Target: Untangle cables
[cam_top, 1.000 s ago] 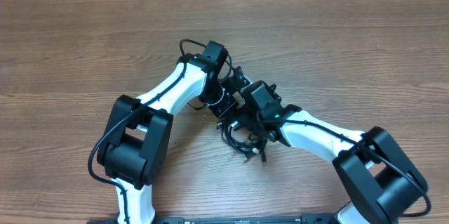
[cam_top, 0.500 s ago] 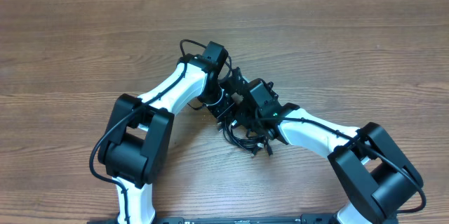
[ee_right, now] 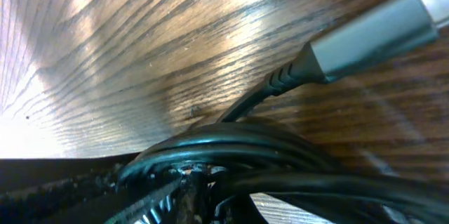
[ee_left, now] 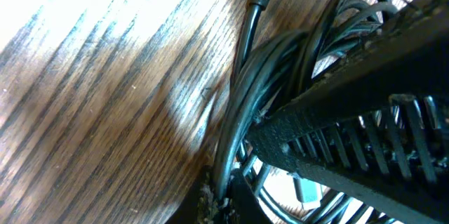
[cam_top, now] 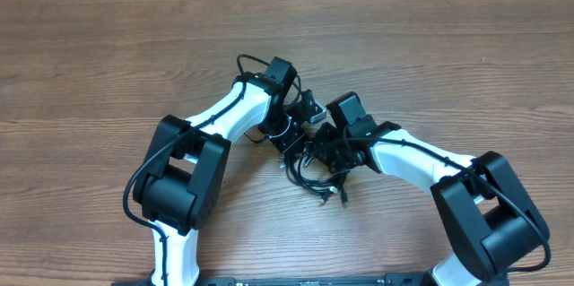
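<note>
The cables (cam_top: 311, 177) are a tangle of thin black cords on the wooden table between both arms. My left gripper (cam_top: 300, 148) reaches in from the upper left and my right gripper (cam_top: 325, 158) from the right, nearly touching over the tangle. In the left wrist view the cables (ee_left: 242, 104) run down into my left gripper (ee_left: 219, 206), shut on a strand. The right wrist view shows looped cables (ee_right: 280, 147) over my right gripper (ee_right: 193, 192), shut on strands. A grey-tipped plug (ee_right: 365, 31) lies on the wood above it.
The ribbed black body of the right gripper (ee_left: 365, 133) fills the right side of the left wrist view, very close. A loose plug end (cam_top: 341, 195) trails from the tangle toward the table's front. The wooden table (cam_top: 430, 44) stretches around both arms.
Both grippers have closed on the tangle. The right wrist turned slightly, and the left gripper moved slightly down. The cables stayed roughly in place.
</note>
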Tool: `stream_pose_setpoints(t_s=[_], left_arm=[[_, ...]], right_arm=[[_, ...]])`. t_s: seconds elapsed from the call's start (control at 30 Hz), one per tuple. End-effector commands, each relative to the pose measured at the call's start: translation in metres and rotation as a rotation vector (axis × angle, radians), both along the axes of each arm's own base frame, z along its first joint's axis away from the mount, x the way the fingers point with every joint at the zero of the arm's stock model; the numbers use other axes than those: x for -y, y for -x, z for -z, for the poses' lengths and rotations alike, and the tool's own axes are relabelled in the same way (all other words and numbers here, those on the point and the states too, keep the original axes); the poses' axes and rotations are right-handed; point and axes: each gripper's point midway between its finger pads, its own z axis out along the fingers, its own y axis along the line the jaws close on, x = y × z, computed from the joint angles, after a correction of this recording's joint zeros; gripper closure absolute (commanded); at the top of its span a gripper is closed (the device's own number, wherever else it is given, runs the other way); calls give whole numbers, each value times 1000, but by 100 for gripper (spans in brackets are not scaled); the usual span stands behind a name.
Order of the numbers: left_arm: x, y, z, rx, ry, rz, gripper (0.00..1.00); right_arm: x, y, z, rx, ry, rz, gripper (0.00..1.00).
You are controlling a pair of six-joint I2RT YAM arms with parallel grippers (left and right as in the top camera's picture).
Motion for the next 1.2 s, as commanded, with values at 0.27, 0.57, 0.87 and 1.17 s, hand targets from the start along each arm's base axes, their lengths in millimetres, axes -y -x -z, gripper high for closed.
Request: stream_pose_setpoints(t_s=[0.27, 0.57, 0.87, 1.17], left_arm=[[-11, -8, 6, -12, -63, -5, 96], [-5, -5, 3, -24, -26, 11, 96], [3, 3, -12, -51, 39, 71, 96], [3, 3, -12, -53, 42, 73, 96]], right_arm=[[-10, -11, -39, 104, -242, -207, 96], [19, -37, -70, 104, -450, -114, 96], [55, -65, -45, 106, -248, 129, 65], [46, -59, -51, 92, -306, 83, 62]])
